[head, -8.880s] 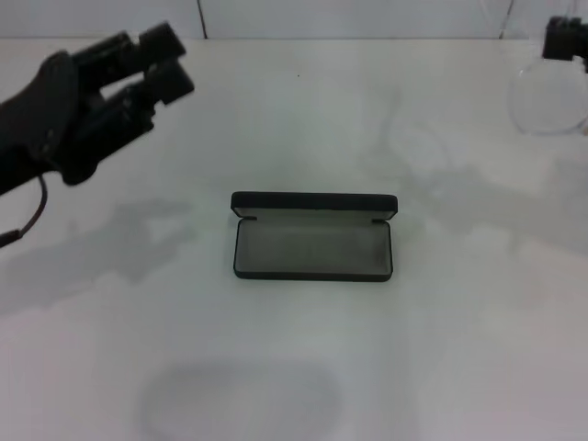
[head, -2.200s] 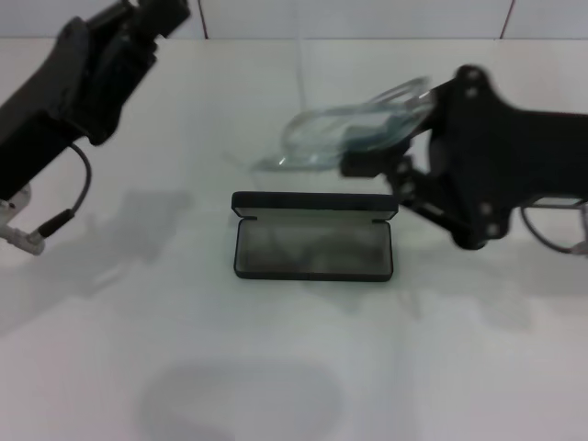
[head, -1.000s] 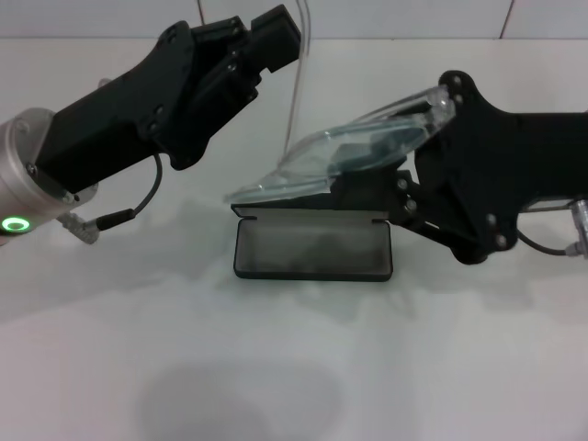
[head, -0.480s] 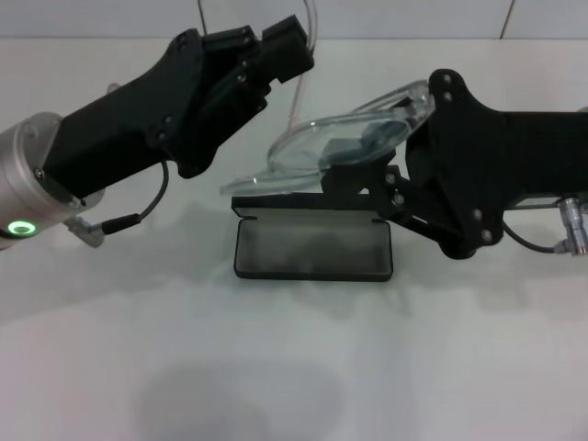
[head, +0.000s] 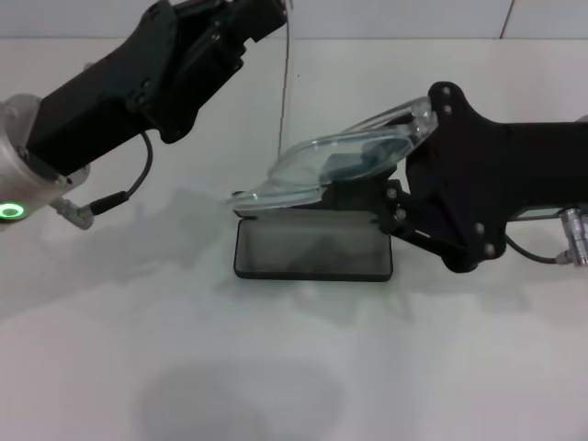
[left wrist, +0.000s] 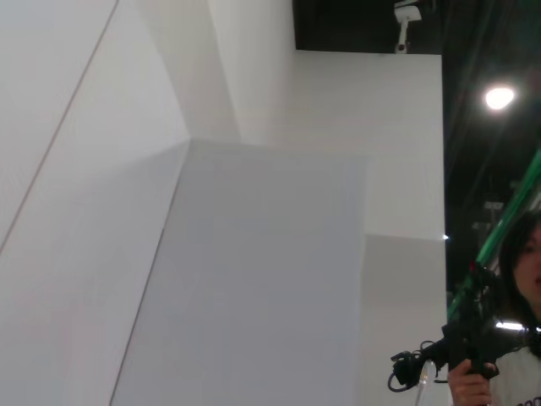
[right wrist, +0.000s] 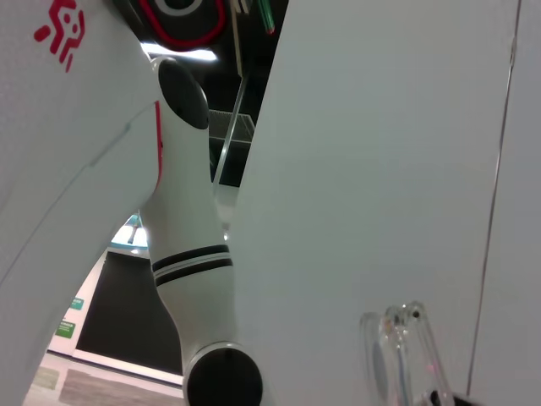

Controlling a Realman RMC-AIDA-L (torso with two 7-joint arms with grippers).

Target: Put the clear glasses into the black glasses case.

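While our right claw [head: 360, 184] pinches the transparent curved plastic glasses [head: 342, 158] above the open flat black rectangular case [head: 313, 249], we cannot tell whether our raised left claw [head: 241, 20] is spread.

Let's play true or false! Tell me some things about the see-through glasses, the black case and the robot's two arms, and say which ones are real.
1. The case is open. True.
2. The glasses lie flat inside the case. False: the right gripper holds them tilted above the case's far edge.
3. The right gripper holds the glasses. True.
4. The left gripper is touching the case. False: it is raised up and back, to the case's left, away from it.
5. The case sits on a white table. True.
6. The case is full of pencils. False: nothing shows inside it but its dark lining.
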